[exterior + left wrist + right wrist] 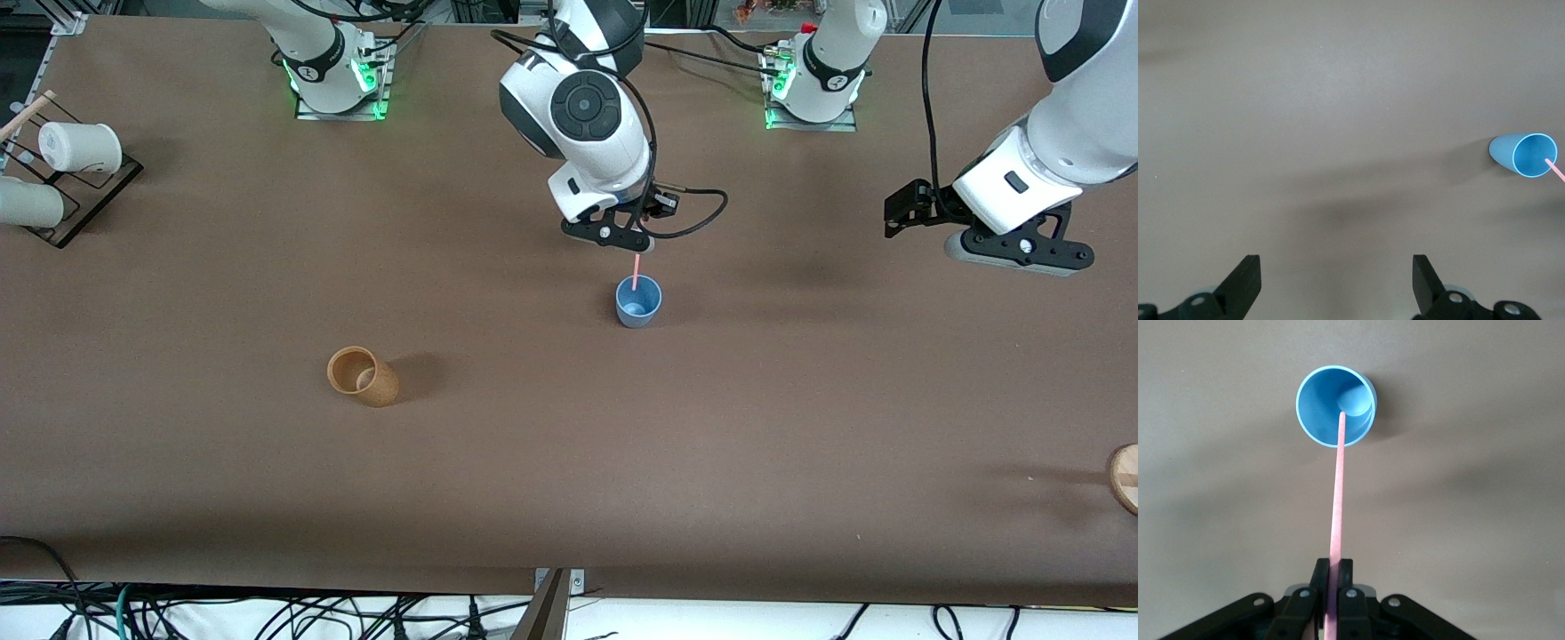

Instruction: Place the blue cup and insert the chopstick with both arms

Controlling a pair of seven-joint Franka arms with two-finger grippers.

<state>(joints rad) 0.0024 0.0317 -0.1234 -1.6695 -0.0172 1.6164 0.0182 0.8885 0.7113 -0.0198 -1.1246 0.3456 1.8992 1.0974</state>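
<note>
The right arm's black two-finger pincer (1332, 587) is clamped on the upper end of the thin straight pink chopstick (1337, 500), its fingers pressed tight against the stick on both sides, and it hangs over the small light-blue plastic cup (638, 301). The chopstick points down from the pincer into the cup's mouth, its lower end inside the brighter blue interior; whether the tip touches the cup's bottom is hard to judge from these angles. The cup stands upright on the brown worktop (569, 462), near the middle of it. The left arm's black pincer (1337, 283) waits above the bare worktop toward the left arm's end, its fingers spread wide with nothing between them; its wrist view shows the blue cup well off from it with the pink stick entering the rim. A tan-brown cork-like cup (362, 376) stands upright nearer to the front camera than the blue cup, toward the right arm's end. At that end's edge, white cylindrical cups (80, 147) rest on a black wire rack (89, 200).
</note>
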